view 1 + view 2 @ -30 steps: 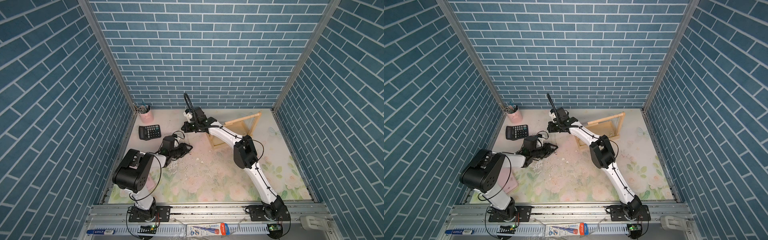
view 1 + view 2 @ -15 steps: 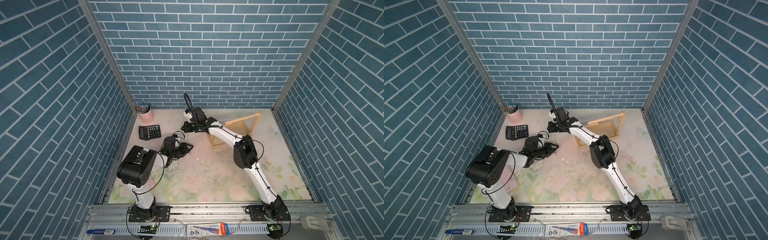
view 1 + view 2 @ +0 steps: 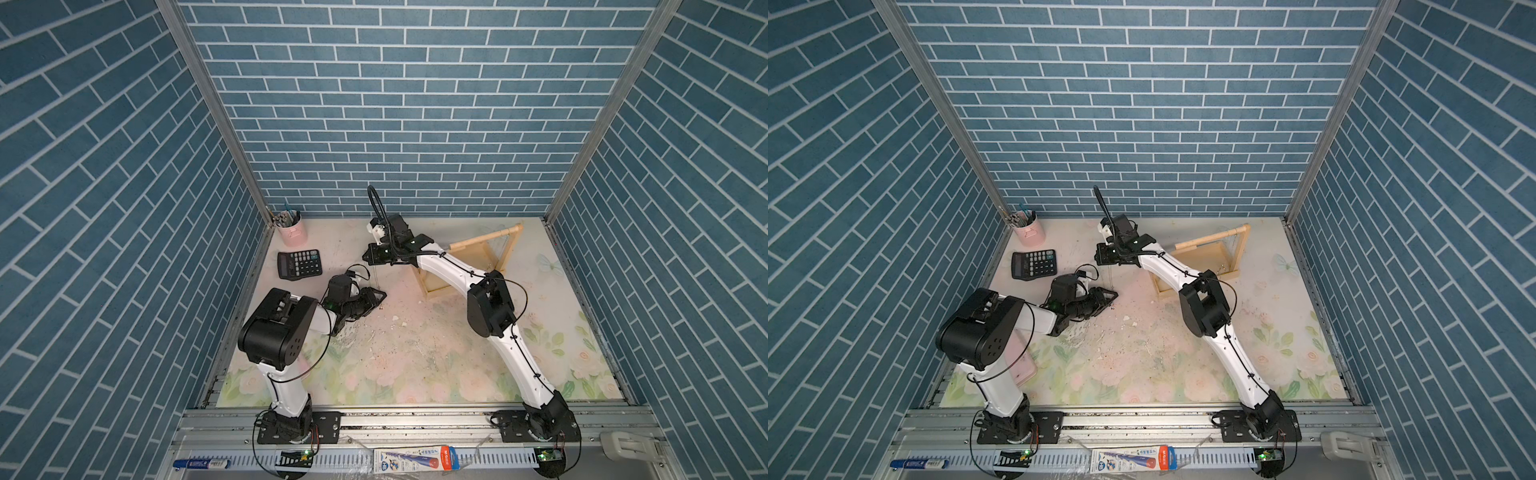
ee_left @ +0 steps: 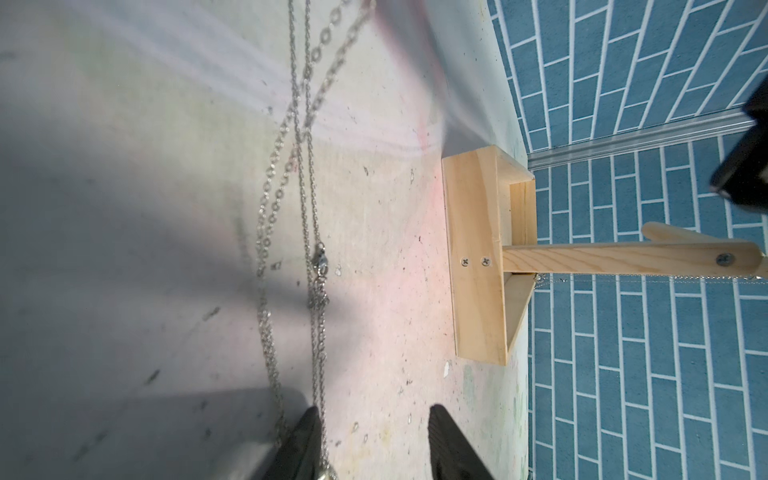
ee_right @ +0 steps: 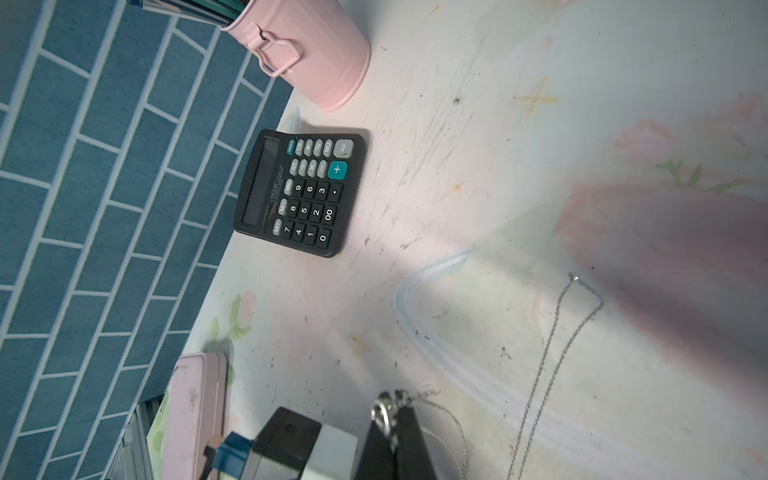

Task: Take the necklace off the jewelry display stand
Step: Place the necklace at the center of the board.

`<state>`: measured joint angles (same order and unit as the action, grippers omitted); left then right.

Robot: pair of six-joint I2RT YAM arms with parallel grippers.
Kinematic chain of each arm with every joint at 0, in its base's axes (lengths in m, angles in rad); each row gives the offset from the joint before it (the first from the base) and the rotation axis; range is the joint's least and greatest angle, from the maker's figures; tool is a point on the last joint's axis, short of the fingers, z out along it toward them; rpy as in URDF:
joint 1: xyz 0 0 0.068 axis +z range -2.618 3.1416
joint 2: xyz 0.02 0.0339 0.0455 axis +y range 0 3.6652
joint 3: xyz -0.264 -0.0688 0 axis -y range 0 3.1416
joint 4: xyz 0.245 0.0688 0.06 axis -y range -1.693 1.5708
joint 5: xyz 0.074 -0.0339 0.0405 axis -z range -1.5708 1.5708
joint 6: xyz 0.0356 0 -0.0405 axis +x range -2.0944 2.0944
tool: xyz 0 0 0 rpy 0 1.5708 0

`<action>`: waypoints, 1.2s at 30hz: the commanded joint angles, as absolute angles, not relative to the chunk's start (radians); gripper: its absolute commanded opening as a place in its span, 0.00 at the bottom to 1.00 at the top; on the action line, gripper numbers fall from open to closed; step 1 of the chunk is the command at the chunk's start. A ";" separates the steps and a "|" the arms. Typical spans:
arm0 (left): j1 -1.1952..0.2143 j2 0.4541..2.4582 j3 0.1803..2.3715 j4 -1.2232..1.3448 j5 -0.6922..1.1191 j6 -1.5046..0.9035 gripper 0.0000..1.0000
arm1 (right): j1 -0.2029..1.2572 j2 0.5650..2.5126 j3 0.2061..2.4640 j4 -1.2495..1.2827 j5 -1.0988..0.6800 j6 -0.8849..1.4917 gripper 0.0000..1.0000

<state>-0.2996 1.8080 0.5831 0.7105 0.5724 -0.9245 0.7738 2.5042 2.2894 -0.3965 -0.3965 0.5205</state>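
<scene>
The necklace, a thin silver chain, hangs from my right gripper, which is shut on it at the ring clasp. In both top views the chain drops from the right gripper to the mat at my left gripper. The left gripper is open and low over the mat. The chain runs along the inner edge of one of its fingers. The pale wooden jewelry display stand stands to the right, partly behind the right arm. Another thin chain hangs from its bar.
A black calculator and a pink cup of pens stand at the back left. A pink case lies under the left arm. White crumbs dot the mat. Brick walls close three sides.
The left arm's elbow has swung a little to the right while its gripper stayed almost in place by the chain. The right arm has not moved.
</scene>
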 commanded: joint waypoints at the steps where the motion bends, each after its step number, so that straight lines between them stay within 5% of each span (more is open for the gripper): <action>1: -0.303 1.809 0.555 0.708 0.567 -0.905 0.44 | 0.772 2.502 2.280 -0.401 -0.396 0.545 0.00; 36: -0.298 1.769 0.536 0.686 0.566 -0.889 0.45 | 0.767 2.546 2.319 -0.393 -0.384 0.532 0.00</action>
